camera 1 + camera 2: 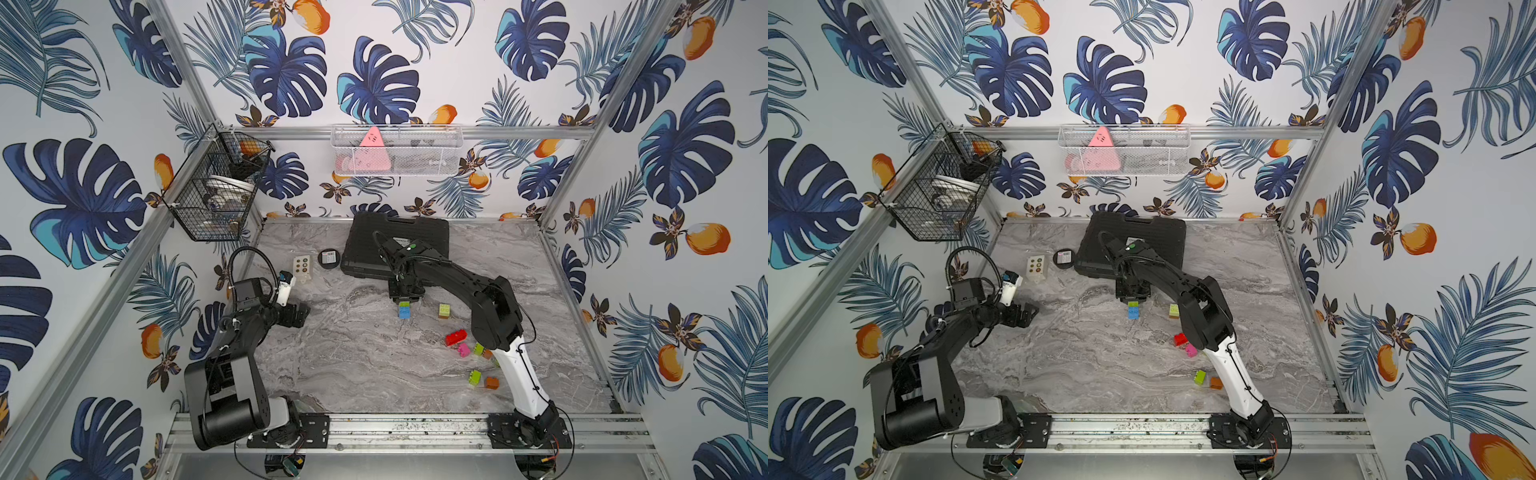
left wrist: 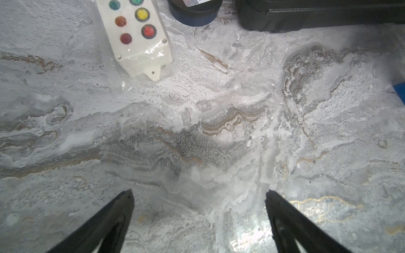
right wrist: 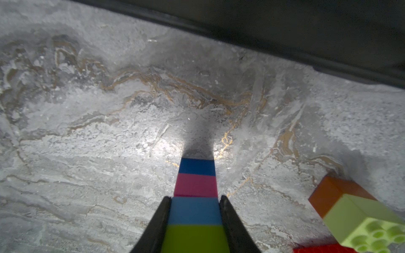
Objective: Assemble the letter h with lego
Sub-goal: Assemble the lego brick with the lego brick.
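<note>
Marble tabletop (image 1: 353, 374): right end effector (image 3: 195, 198) clamps lego stack (image 3: 196, 173) between its tips; left end effector (image 2: 199, 191) spread wide, empty

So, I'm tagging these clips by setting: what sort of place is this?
Likely a robot test cell, not a home: an aluminium frame boxes in a marble-look tabletop, and the left arm and right arm are mounted on a front rail.

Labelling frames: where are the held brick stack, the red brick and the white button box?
brick stack (image 3: 195, 210): right wrist view, its light-blue layer.
red brick (image 1: 456, 337): in a top view, studded top.
white button box (image 2: 134, 28): left wrist view, face between buttons.
</note>
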Action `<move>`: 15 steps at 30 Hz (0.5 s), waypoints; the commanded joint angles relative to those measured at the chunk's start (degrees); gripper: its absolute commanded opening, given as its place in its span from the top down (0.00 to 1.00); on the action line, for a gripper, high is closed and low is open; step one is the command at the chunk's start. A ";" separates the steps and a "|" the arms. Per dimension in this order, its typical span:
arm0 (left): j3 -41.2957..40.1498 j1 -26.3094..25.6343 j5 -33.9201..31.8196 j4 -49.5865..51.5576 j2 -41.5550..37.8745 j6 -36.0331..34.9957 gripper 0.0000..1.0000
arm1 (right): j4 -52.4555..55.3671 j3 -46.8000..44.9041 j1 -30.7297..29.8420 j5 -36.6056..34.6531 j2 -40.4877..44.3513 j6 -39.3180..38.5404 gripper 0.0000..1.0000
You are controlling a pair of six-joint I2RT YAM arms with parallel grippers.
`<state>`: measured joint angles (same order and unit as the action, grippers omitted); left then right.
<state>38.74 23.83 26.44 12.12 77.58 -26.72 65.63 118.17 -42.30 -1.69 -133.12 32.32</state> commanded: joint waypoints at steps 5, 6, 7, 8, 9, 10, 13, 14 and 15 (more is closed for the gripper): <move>0.55 0.31 0.90 0.36 0.15 0.12 0.01 | 0.72 -4.81 -1.66 -4.64 1.65 0.52 0.75; 0.55 0.26 0.98 0.36 0.11 0.14 0.01 | 0.80 -5.18 -1.87 -4.81 1.52 0.80 0.75; 0.55 0.29 0.99 0.29 -0.01 0.15 0.01 | 1.16 -5.27 -2.09 -4.73 1.28 1.17 0.75; 0.47 0.27 0.99 0.27 -0.04 0.15 0.01 | 1.26 -5.62 -2.12 -4.55 1.05 1.39 0.75; 0.47 0.25 0.99 0.23 -0.09 0.17 0.01 | 1.05 -6.23 -2.21 -4.42 0.97 1.68 0.75; 0.54 0.33 0.99 0.27 0.01 0.09 0.01 | 0.66 -6.98 -2.28 -4.17 0.90 1.90 0.75; 0.63 0.33 1.06 0.36 0.27 0.17 0.01 | -2.36 -10.56 -2.23 -2.49 0.90 2.22 0.77; 0.63 0.34 1.01 0.36 0.19 0.16 0.01 | -3.67 -12.16 -2.18 -1.82 0.86 2.33 0.78; 0.55 0.33 0.99 0.28 0.07 0.14 0.01 | -4.82 -13.84 -2.12 -0.97 0.79 2.56 0.78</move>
<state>38.96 24.03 26.76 12.45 77.71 -26.70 58.96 108.60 -44.51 -6.28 -129.84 33.50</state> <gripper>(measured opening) 0.990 0.357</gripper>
